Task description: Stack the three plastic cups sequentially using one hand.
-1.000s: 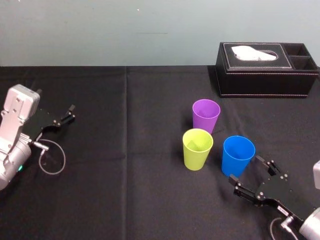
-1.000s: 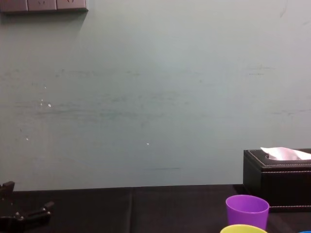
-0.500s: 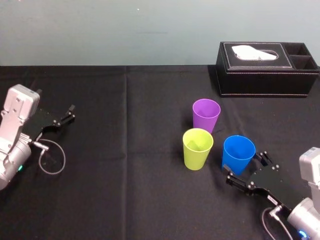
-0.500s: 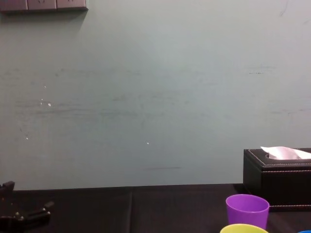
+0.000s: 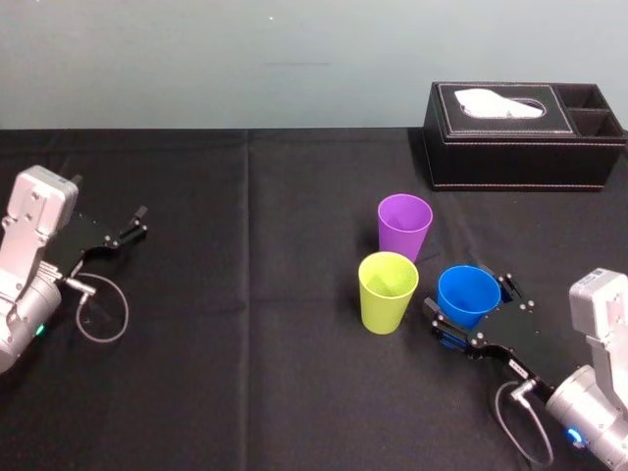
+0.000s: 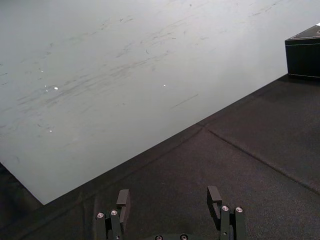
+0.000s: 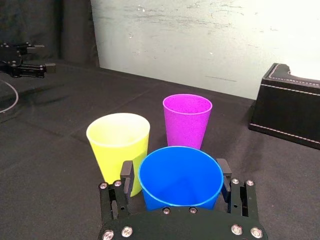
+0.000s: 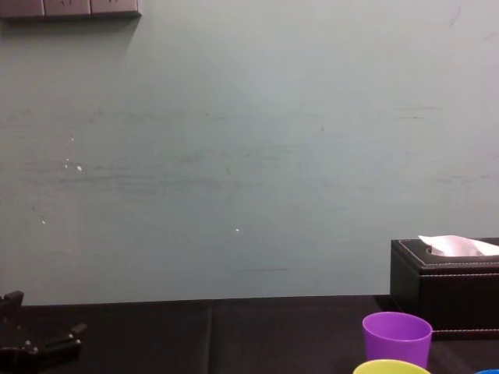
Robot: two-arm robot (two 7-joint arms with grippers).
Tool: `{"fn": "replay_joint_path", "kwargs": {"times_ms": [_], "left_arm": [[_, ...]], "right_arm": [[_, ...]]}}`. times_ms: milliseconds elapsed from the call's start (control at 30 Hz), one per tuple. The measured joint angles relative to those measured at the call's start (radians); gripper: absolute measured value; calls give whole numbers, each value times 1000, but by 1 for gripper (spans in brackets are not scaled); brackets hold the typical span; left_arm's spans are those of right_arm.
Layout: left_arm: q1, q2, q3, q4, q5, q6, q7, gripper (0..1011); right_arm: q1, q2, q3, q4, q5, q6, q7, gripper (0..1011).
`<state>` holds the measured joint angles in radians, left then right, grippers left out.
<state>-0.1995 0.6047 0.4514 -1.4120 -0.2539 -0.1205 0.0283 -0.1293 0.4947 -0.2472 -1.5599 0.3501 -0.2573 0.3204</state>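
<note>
- A pale grey-green wall (image 8: 249, 156), matte and faintly scuffed, runs behind the tabletop (image 5: 245, 392).
- Grey socket plates (image 8: 70, 8) sit high on the wall, toward the left.
- Black cloth with straight creases covers the tabletop.
- A black tissue box (image 5: 525, 137) stands at its back right.
- Light is even and soft.

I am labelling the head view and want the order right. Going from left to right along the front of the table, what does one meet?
In order: left gripper → yellow-green cup → blue cup, which the open right gripper straddles.
</note>
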Motion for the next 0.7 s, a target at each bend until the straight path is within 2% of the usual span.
{"fn": "replay_joint_path", "kwargs": {"times_ms": [267,700], "left_arm": [[0,0,0,0,0,0,0,1011],[0,0,0,0,0,0,0,1011]], "right_arm": [[7,-25,5,8,-16,26,1,1000],[7,-22,5,8,-15,25,2,1000]]}}
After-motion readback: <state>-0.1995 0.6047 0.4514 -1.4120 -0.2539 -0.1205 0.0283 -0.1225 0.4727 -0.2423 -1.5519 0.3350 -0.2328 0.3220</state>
